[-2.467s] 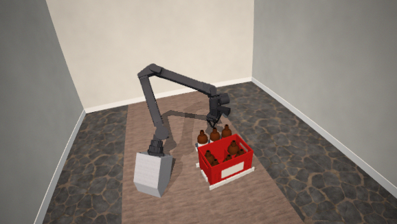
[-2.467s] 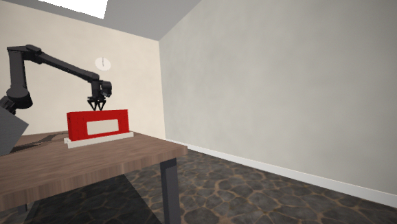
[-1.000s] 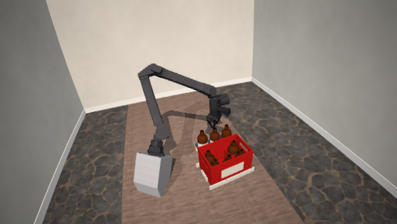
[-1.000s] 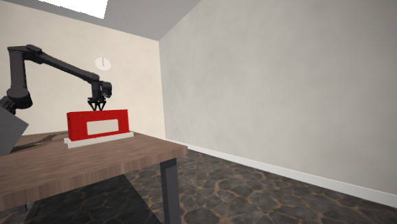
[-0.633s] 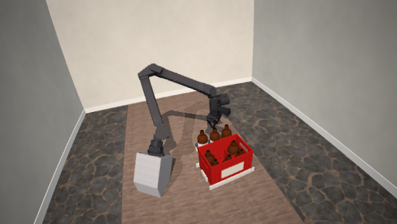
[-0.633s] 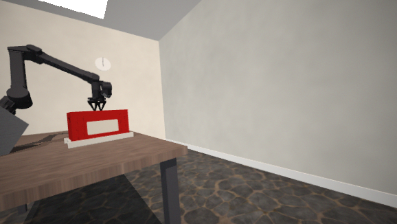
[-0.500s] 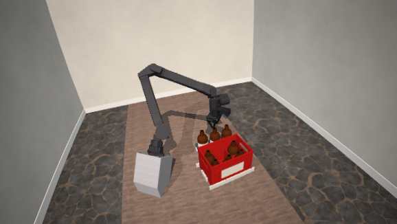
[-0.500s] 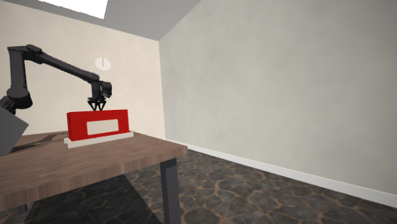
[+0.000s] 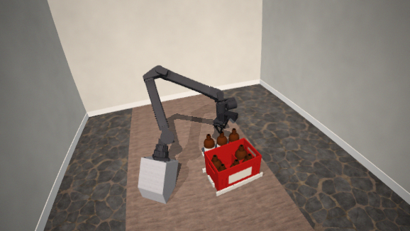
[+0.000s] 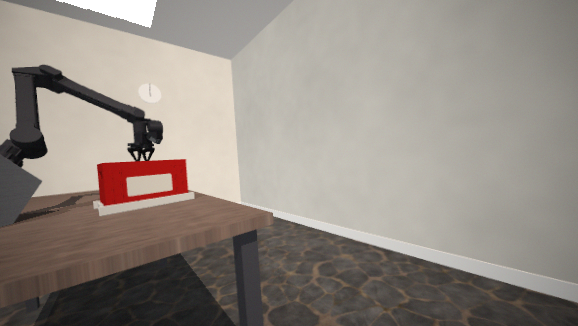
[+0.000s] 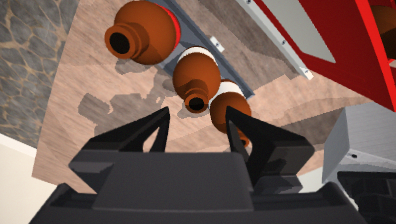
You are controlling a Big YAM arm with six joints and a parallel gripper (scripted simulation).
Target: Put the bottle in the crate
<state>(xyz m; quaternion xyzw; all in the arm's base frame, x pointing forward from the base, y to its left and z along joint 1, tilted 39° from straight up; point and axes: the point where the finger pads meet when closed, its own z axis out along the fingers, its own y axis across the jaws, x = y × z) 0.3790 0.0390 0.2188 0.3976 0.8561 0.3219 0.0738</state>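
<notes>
Three brown bottles stand upright in a row on a grey tray point(image 11: 214, 55) behind the red crate point(image 9: 230, 163). In the wrist view they are the far bottle point(image 11: 142, 32), the middle bottle point(image 11: 196, 77) and the near bottle point(image 11: 232, 105). My gripper point(image 11: 197, 111) is open and empty, just above the middle bottle's mouth, and its right finger overlaps the near bottle. From the top view the gripper point(image 9: 219, 129) hangs over the middle bottle point(image 9: 222, 139). The crate holds several brown bottles, with a free slot point(image 9: 227, 153) in the middle of its back row. The crate point(image 10: 142, 181) hides the tray in the exterior view.
The crate sits on a white base frame point(image 9: 235, 187). The arm's grey pedestal point(image 9: 157, 178) stands to the left of the crate. The table edge lies close in front of the crate point(image 10: 150, 235).
</notes>
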